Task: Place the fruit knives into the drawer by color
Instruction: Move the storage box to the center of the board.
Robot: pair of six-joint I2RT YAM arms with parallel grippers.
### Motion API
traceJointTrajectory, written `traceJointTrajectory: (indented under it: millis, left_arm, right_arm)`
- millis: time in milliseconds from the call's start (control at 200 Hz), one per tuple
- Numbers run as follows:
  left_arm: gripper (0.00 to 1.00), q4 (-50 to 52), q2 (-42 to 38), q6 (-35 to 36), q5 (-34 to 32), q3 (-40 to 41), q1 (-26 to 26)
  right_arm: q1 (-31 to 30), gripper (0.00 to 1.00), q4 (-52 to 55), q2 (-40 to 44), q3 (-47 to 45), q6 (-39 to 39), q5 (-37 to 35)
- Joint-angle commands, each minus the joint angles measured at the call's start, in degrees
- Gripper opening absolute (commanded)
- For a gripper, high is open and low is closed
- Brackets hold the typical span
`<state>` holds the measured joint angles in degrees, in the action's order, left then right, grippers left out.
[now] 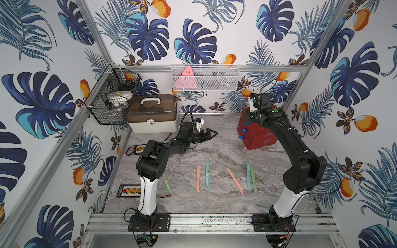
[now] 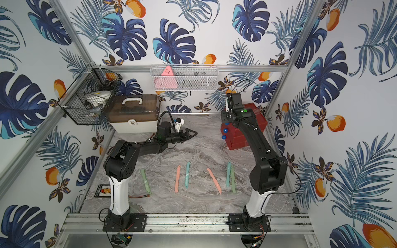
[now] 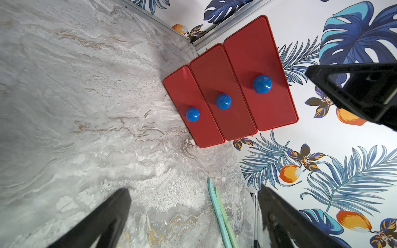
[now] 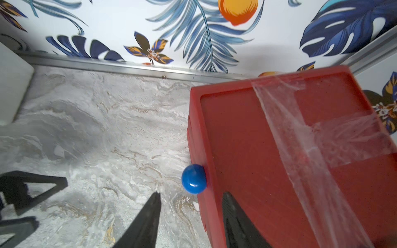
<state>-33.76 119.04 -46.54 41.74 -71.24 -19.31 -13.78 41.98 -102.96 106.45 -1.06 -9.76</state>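
Red plastic chest of drawers (image 1: 262, 137) stands at the far right of the marbled worktop (image 1: 214, 154), with clear tape (image 4: 300, 139) across its top. My right end effector (image 4: 192, 193) hangs at the chest's top front edge with its fingers apart. One finger is over the top and one is off the front, and the top blue knob (image 4: 194, 179) sits just beyond the tips, ungripped. My left end effector (image 1: 209, 134) is spread wide and empty, facing the drawer fronts. All six fruit knives (image 1: 234, 180) lie on the worktop nearer my bases, one green (image 1: 167, 183) beside my left arm.
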Motion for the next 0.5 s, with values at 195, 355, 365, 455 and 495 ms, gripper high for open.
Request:
traceJointTrajectory:
  millis: [195, 355, 365, 455, 495]
  left_arm:
    - [0.99, -3.30, -0.04, -1.16, 0.75, 2.23, 0.15]
    - [0.99, -2.48, -0.18, -0.40, 0.98, 2.25, 0.15]
    - [0.99, -2.33, -0.21, -0.33, 1.04, 2.27, 0.15]
    - [0.99, -2.11, -0.14, -0.06, 1.02, 2.42, 0.15]
    - [0.99, -2.14, -0.05, -0.07, 1.15, 2.39, 0.17]
  right_arm:
    - [2.33, 0.58, 2.03, -4.53, 4.31, -0.08, 1.28]
    - [3.72, 0.58, 1.18, -5.20, 3.38, 0.26, 2.66]
    - [3.80, 0.58, 1.20, -5.29, 3.40, 0.27, 2.78]
    - [3.97, 0.56, 1.44, -6.32, 3.55, 0.40, 4.10]
    - [3.98, 0.55, 1.44, -6.55, 3.43, 0.57, 4.68]
